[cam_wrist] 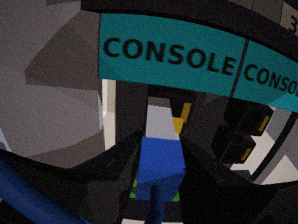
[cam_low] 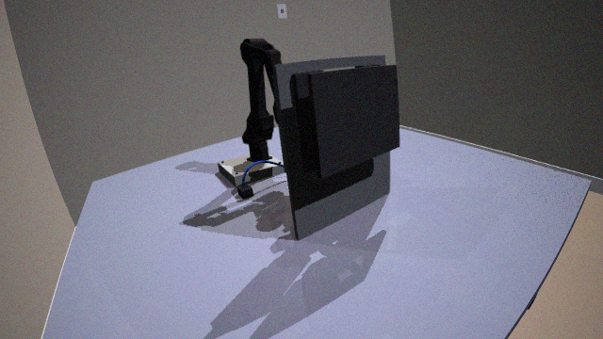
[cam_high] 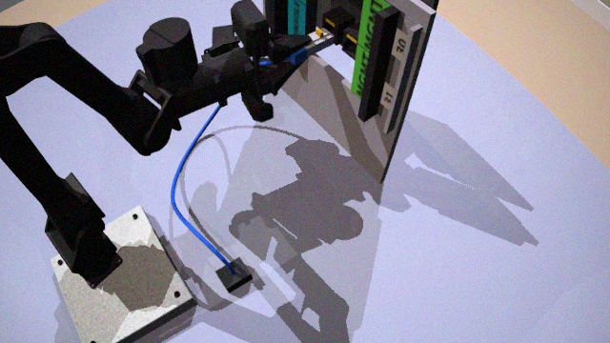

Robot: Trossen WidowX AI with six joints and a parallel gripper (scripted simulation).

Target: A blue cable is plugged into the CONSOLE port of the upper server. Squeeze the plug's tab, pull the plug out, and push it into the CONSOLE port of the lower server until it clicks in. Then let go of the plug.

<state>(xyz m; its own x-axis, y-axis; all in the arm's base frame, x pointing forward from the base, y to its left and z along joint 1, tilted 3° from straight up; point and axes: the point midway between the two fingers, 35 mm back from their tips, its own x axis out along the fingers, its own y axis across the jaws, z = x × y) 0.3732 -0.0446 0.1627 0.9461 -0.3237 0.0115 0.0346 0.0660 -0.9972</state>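
Observation:
The blue plug [cam_high: 299, 56] [cam_wrist: 161, 155] has a clear nose [cam_wrist: 161, 122] pointing at the panel. My gripper [cam_high: 301, 53] [cam_wrist: 158, 139] is shut on the plug, one finger on each side of its blue body. In the wrist view the nose's far end overlaps the dark port opening [cam_wrist: 175, 96] under a teal CONSOLE label [cam_wrist: 167, 55]; how far it is in, if at all, I cannot tell. A second CONSOLE label [cam_wrist: 272, 82] is to the right. The blue cable [cam_high: 172, 191] [cam_low: 256, 162] [cam_wrist: 156, 207] trails behind the plug. The exterior view hides plug and gripper behind the panel.
The upright panel [cam_low: 341, 207] carries the servers. Dark port housings [cam_high: 337, 23] [cam_wrist: 256, 120] with yellow marks stick out near the plug. A green MGMT label [cam_high: 368, 57] is beside them. The cable's other end meets a black block [cam_high: 233, 275] [cam_low: 245, 190] near the arm's base plate [cam_high: 105, 314].

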